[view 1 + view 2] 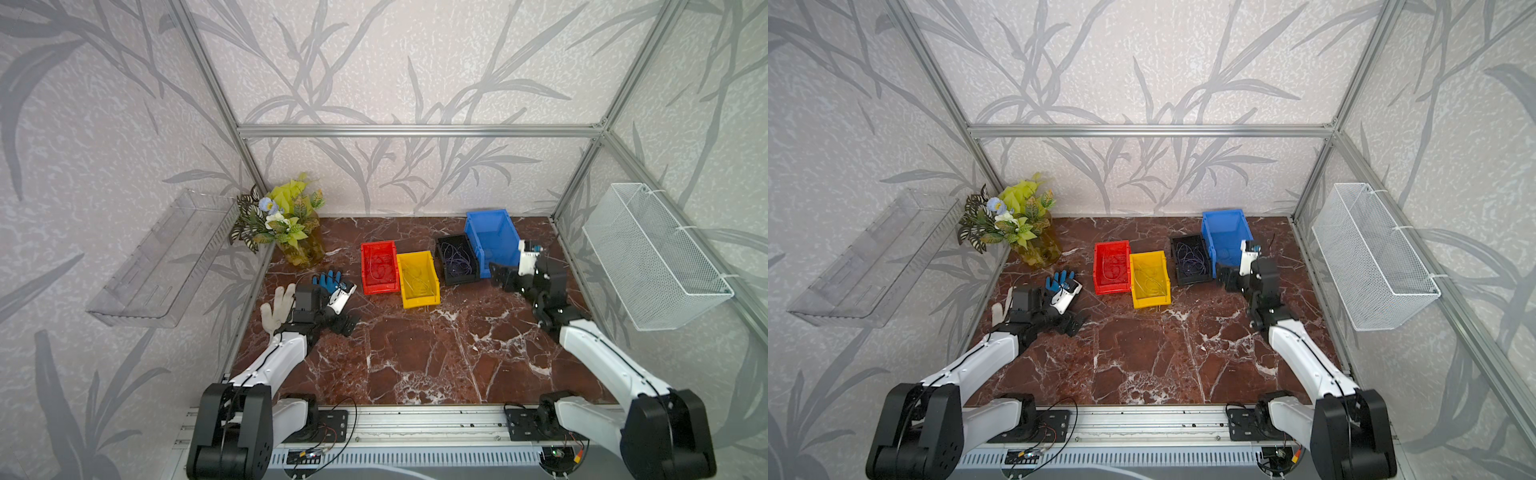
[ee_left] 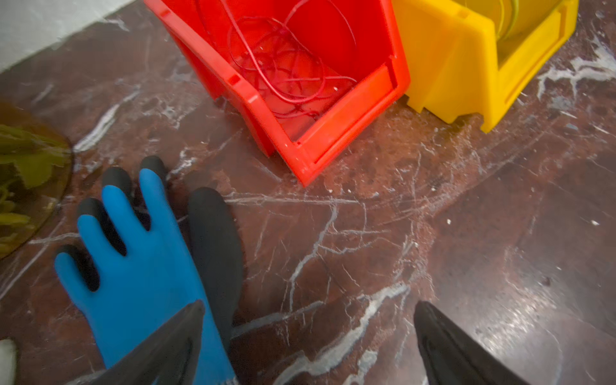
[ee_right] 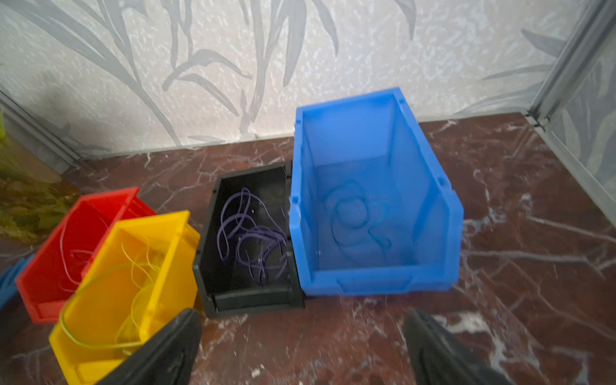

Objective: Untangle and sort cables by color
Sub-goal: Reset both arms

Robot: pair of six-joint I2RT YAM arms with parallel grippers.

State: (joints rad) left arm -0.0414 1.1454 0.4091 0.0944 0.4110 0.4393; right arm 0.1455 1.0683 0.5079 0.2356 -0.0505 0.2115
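Note:
The cables lie sorted in four bins at the back of the marble table. Red cables (image 2: pixel 283 66) are in the red bin (image 1: pixel 380 289), yellow cables (image 3: pixel 133 283) in the yellow bin (image 1: pixel 422 303), purple cables (image 3: pixel 253 240) in the black bin (image 1: pixel 461 281), and blue cables (image 3: pixel 356 216) in the blue bin (image 1: pixel 473 237). My left gripper (image 1: pixel 348 324) (image 2: pixel 308 306) hovers open and empty by the blue glove, left of the red bin. My right gripper (image 1: pixel 500 276) (image 3: pixel 301 313) stands open and empty just in front of the black and blue bins.
A blue glove (image 1: pixel 328 280) (image 2: pixel 140 266) and a white glove (image 1: pixel 278 305) lie beside my left wrist. A vase of plants (image 1: pixel 291 224) stands at the back left. On the side walls hang a wire basket (image 1: pixel 652 257) and a clear shelf (image 1: pixel 153 257).

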